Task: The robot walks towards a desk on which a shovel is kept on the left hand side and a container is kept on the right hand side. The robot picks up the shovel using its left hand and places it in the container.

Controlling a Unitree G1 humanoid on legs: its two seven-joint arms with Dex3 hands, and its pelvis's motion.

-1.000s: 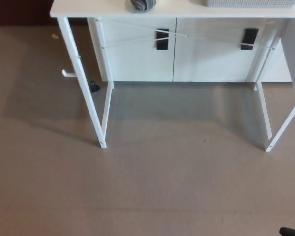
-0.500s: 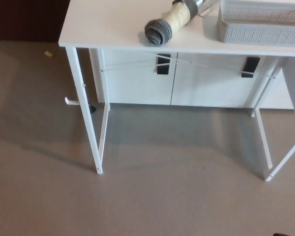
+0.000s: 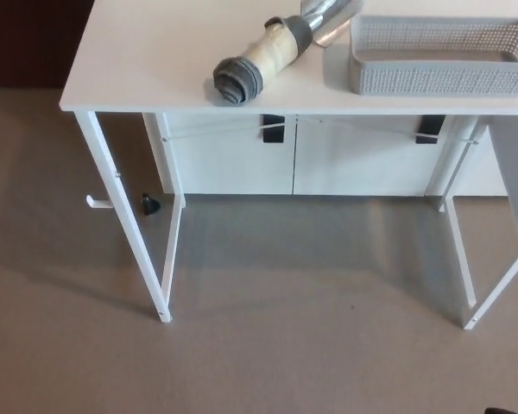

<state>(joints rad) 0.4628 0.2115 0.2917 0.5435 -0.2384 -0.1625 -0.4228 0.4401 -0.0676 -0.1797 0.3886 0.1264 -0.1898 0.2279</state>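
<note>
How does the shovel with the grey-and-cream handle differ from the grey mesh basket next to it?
The shovel is slim and lies slantwise, with a shiny metal blade; the mesh basket is broad, boxy and perforated, squared to the desk edge. The shovel mixes grey, cream and silver; the basket is plain grey. Both rest on the white desk.

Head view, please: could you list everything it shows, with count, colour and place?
desk: one, white top on thin white legs, across the upper part of the picture
shovel: one, grey end cap, cream handle, shiny metal blade cut off by the top edge, lying on the desk left of the container
container: one, grey mesh basket, on the desk's right side, nothing visible inside
cabinet: one, white with two black handles, behind and under the desk
small black object: one, on the floor by the cabinet's left corner
floor: grey-brown carpet, lower part of the picture
robot's hands: neither can be made out
</note>
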